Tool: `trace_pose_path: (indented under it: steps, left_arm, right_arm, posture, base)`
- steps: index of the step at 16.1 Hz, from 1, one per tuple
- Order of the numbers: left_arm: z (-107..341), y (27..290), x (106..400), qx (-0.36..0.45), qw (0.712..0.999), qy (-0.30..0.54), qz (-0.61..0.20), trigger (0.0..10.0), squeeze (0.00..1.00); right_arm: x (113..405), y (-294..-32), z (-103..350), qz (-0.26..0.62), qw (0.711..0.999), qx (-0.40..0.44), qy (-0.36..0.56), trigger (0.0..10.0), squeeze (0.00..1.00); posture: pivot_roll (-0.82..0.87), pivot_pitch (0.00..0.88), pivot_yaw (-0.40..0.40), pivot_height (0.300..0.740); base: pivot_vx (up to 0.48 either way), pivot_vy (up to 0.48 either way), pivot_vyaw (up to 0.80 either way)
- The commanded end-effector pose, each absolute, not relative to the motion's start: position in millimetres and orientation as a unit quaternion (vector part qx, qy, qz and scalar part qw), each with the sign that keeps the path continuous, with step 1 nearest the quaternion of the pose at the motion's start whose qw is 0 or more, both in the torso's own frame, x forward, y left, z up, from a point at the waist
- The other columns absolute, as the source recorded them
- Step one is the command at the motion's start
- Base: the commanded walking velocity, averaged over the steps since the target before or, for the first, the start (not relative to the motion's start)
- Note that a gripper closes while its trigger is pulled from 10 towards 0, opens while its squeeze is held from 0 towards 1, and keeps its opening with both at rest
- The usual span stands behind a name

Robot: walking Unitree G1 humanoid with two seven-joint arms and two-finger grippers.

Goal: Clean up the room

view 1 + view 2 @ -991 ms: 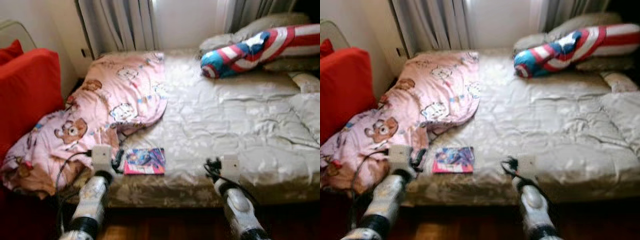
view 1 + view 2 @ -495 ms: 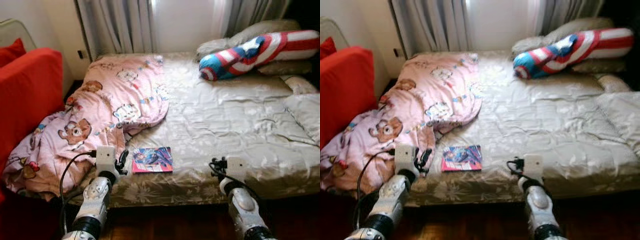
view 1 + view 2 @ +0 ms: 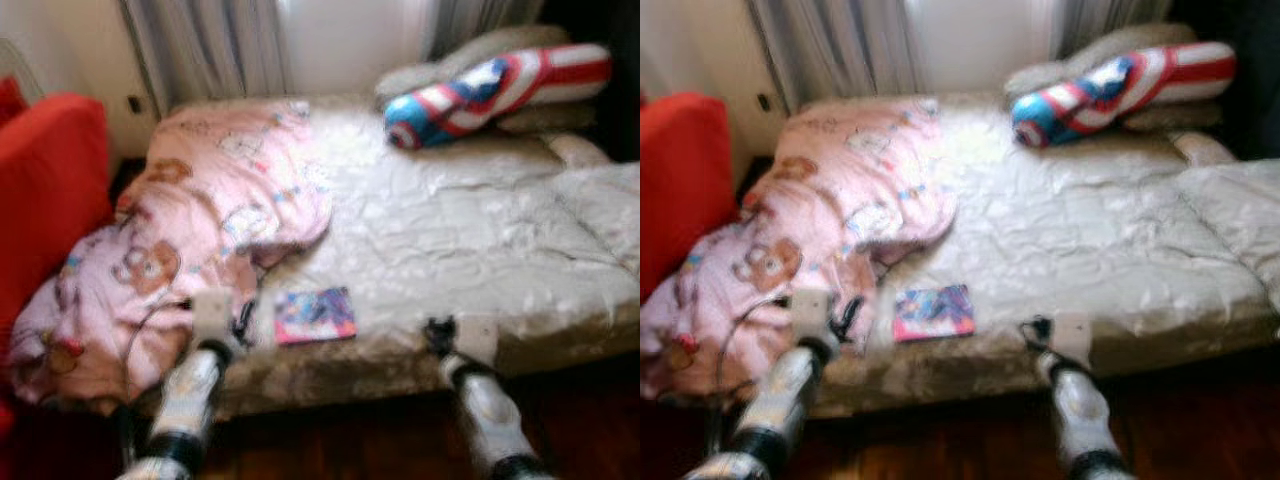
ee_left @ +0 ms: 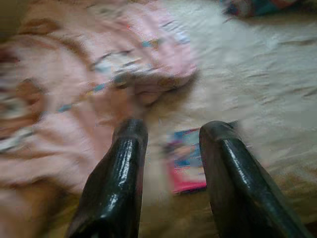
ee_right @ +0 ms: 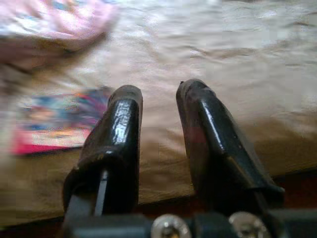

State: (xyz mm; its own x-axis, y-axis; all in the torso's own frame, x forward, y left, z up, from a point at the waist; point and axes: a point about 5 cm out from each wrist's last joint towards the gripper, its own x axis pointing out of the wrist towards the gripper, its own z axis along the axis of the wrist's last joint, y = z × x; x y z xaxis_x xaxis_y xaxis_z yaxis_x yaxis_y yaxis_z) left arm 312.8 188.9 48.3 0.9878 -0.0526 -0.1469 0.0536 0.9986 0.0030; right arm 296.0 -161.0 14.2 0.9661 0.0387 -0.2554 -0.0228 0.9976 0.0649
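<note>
A colourful book point(image 3: 315, 315) lies flat on the beige bed point(image 3: 470, 250) near its front edge. A rumpled pink teddy-bear blanket point(image 3: 200, 220) covers the bed's left side and spills over the edge. My left gripper point(image 4: 171, 131) hovers low at the front edge, just left of the book point(image 4: 185, 166), open and empty. My right gripper point(image 5: 158, 91) is at the front edge to the right of the book point(image 5: 54, 121), open with nothing between its fingers.
A red, white and blue shield-patterned cushion point(image 3: 490, 90) lies at the bed's back right on grey pillows point(image 3: 470, 60). A red sofa point(image 3: 45, 190) stands on the left. Curtains point(image 3: 210, 45) hang behind the bed. Dark wooden floor point(image 3: 340, 440) runs below the front edge.
The whole picture has shifted and blurred, so the camera has moved. Both grippers stay low at the bed's front edge, and the book lies where it was.
</note>
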Motion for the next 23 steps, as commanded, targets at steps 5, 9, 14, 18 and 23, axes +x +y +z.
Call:
trace_pose_path:
  steps: [5,9,14,18,23]
  left_arm:
    - [49.8,186.5,314.5,-0.001,0.997,0.072,-0.027,10.0,0.0]
    - [50.0,186.0,314.6,-0.002,0.997,0.07,-0.028,10.0,0.0]
    - [49.7,186.7,313.8,-0.004,0.997,0.069,-0.027,10.0,0.0]
    - [51.5,187.0,314.9,-0.011,0.997,0.065,-0.028,10.0,0.0]
    - [52.5,187.2,315.2,-0.011,0.998,0.062,-0.026,10.0,0.0]
  right_arm:
    - [294.7,-164.5,12.6,0.011,0.99,0.028,0.135,10.0,0.0]
    - [293.9,-166.3,11.8,0.008,0.99,0.029,0.136,10.0,0.0]
    - [292.2,-168.9,10.0,0.002,0.99,0.031,0.14,10.0,0.0]
    - [294.1,-169.2,12.4,-0.003,0.991,0.031,0.133,10.0,0.0]
    - [295.2,-168.7,16.3,0.005,0.992,0.049,0.115,10.0,0.0]
  posture:
    - [-0.03,0.006,0.022,0.74]
    - [-0.02,0.008,0.021,0.74]
    - [-0.02,0.011,0.022,0.74]
    - [-0.02,0.011,0.023,0.74]
    - [-0.02,0.009,0.022,0.74]
  base:
    - [0.0,0.307,0.0]
    - [0.0,0.138,0.0]
    - [0.0,0.0,0.0]
    - [0.0,0.0,0.0]
    - [0.0,0.0,0.0]
